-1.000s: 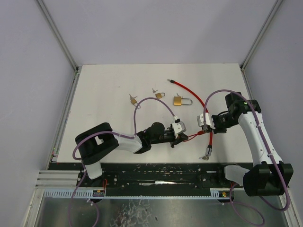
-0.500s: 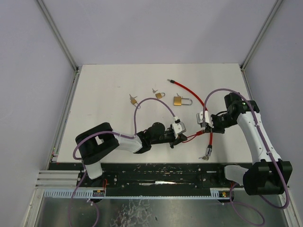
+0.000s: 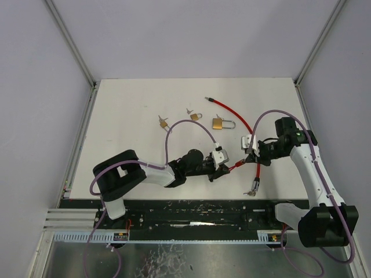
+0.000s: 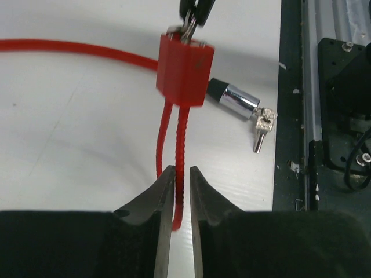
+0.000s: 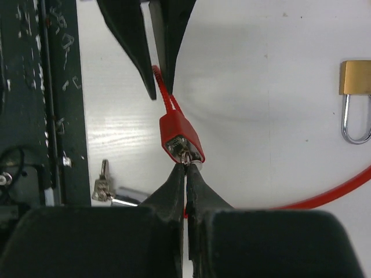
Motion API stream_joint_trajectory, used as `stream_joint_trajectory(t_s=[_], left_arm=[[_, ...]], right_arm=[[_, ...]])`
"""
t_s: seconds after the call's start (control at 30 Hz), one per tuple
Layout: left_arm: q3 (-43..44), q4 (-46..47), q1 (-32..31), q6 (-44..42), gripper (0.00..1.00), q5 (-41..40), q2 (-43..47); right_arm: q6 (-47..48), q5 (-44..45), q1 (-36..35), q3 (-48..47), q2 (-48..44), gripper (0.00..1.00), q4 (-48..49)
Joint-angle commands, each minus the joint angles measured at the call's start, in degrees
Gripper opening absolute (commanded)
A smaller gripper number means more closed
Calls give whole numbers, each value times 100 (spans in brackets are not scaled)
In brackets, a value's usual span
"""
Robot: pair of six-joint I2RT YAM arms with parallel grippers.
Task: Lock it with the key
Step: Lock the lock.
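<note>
Up close, the right hand [image 5: 185, 168] pinches a small metal key [image 5: 185, 156] — blocky red lock [image 5: 181, 138].

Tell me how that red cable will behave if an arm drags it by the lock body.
The red cable probably flexes: it curves loosely across the table. Its single strand behind the red lock body bows slightly, suggesting springiness. The free metal tip would likely trail and swing.
</note>
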State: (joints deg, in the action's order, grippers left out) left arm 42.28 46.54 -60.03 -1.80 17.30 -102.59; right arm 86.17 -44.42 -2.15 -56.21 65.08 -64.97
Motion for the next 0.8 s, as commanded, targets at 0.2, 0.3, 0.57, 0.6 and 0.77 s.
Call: stream_joint_trajectory(t_s=[0.2,0.3,0.57,0.6,0.77], left_arm=[[516,136,-29,-49,16,73,-250],[578,62,-32,-57,3,65,-290],[487,191,-28,-90,0,199,-235],[469,223,-31,-101,0,235,-221],[507,242,-30,-234,0,371,-294]], right_arm=[[-2247,-1007,-28,326,-156,0,1089],[-2285,-1042,-31,359,-186,0,1127],[112,-931,-39,538,-215,0,-6],[720,-816,-40,592,-239,0,-277],[2781,-379,-88,856,-417,0,-801]])
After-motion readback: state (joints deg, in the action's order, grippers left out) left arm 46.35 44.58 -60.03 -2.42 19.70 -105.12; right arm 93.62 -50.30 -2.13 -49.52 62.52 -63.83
